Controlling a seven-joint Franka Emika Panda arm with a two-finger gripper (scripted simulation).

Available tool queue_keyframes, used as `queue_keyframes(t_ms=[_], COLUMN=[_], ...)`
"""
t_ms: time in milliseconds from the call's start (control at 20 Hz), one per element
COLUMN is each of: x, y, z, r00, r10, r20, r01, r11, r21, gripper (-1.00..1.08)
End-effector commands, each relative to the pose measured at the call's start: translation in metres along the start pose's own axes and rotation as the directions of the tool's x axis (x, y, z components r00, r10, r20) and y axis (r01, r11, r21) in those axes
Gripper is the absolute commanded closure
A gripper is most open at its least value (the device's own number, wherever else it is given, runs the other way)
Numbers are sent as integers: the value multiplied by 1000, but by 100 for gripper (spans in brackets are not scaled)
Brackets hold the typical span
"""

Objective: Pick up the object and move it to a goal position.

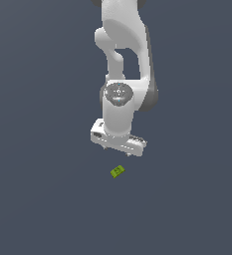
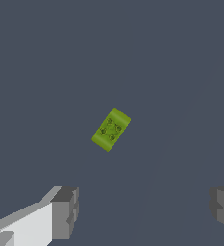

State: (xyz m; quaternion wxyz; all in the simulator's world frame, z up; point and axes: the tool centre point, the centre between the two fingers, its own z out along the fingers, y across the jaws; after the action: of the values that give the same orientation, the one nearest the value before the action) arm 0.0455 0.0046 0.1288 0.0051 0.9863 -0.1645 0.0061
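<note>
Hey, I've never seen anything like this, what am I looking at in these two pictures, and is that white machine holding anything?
These are simulator renders of one white robot arm. The exterior view looks at it from outside: its gripper, a two-fingered clamp, points down over a plain dark grey surface. On that surface lies a tiny lime-green rectangular block with faint darker markings. The wrist view comes from a camera on the arm, looking down past the grey fingertips at the same block. The fingers stand wide apart and nothing is held; the block lies apart from them.
</note>
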Motion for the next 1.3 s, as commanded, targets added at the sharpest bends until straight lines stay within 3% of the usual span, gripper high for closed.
queue_keyframes(t_ms=[0,300,700,1000,1250], x=[5,17,29,35,37], y=[-2,-8,-15,-18,-20], z=[7,25,48,60,65], r00=[997,971,899,851,826], r10=[73,241,437,526,564], r20=[3,8,14,15,16], r01=[-73,-241,-437,-526,-564], r11=[997,971,900,851,826], r21=[2,3,2,0,-1], gripper=[-92,-92,-92,-92,-92])
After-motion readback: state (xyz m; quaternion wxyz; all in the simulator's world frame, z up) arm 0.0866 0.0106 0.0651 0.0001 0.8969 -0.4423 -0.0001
